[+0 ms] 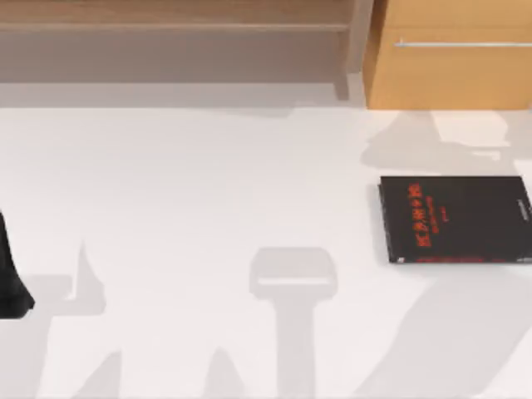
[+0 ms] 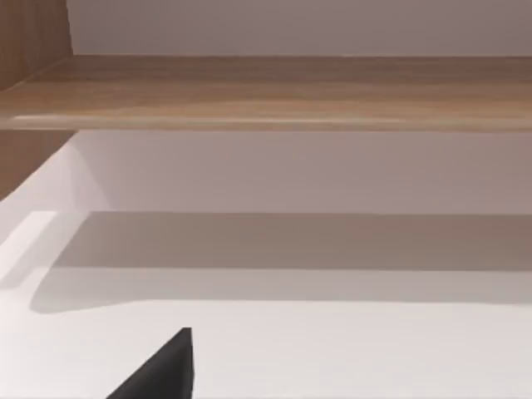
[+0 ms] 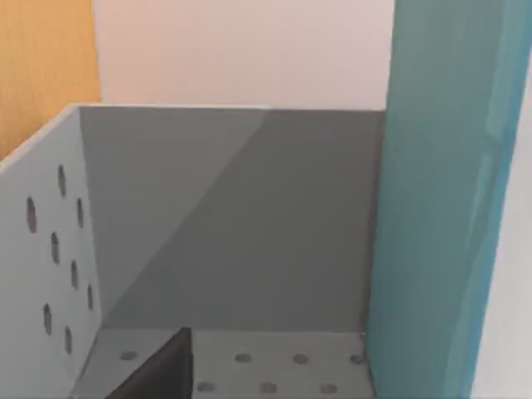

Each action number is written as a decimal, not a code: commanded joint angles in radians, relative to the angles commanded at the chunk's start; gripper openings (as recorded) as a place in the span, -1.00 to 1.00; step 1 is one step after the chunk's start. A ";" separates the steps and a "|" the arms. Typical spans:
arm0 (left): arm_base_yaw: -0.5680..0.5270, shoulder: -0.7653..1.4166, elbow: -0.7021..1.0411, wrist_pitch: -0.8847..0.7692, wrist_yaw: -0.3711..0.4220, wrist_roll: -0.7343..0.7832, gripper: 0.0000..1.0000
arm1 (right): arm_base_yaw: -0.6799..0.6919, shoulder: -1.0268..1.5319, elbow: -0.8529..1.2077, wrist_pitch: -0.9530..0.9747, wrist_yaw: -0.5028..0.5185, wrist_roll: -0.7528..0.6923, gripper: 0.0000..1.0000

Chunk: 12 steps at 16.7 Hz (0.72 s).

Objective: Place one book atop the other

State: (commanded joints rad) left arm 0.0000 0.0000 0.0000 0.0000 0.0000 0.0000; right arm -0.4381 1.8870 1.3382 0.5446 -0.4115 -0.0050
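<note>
The thin black book [image 1: 455,219] with red lettering lies flat on the white table [image 1: 208,208] at the right side, its right end reaching the picture's edge. The teal-blue book [image 3: 445,208] stands upright, close to the right wrist camera, inside a grey perforated bin [image 3: 58,249]. A dark part of my right gripper [image 3: 162,374] shows low in that bin, a short way from the book. My left arm [image 1: 10,278] sits parked at the table's far left edge, and a dark part of its gripper [image 2: 162,374] hangs over bare table.
A wooden shelf [image 1: 174,25] runs along the back of the table, with its leg [image 1: 342,83] near the middle. An orange cabinet [image 1: 453,58] with a metal handle stands at the back right. The grey bin's walls close in around the teal-blue book.
</note>
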 joint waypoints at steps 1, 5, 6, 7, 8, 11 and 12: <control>0.000 0.000 0.000 0.000 0.000 0.000 1.00 | -0.013 0.051 0.036 0.015 -0.012 0.000 1.00; 0.000 0.000 0.000 0.000 0.000 0.000 1.00 | -0.041 0.150 0.109 0.048 -0.037 -0.001 1.00; 0.000 0.000 0.000 0.000 0.000 0.000 1.00 | -0.041 0.150 0.109 0.048 -0.037 -0.001 1.00; 0.000 0.000 0.000 0.000 0.000 0.000 1.00 | -0.041 0.150 0.109 0.048 -0.037 -0.001 1.00; 0.000 0.000 0.000 0.000 0.000 0.000 1.00 | -0.041 0.150 0.109 0.048 -0.037 -0.001 1.00; 0.000 0.000 0.000 0.000 0.000 0.000 1.00 | -0.036 0.150 0.108 0.046 -0.034 -0.001 1.00; 0.000 0.000 0.000 0.000 0.000 0.000 1.00 | -0.034 0.160 0.122 0.041 -0.031 -0.001 1.00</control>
State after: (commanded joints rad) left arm 0.0000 0.0000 0.0000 0.0000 0.0000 0.0000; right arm -0.4726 2.0467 1.4597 0.5860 -0.4423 -0.0061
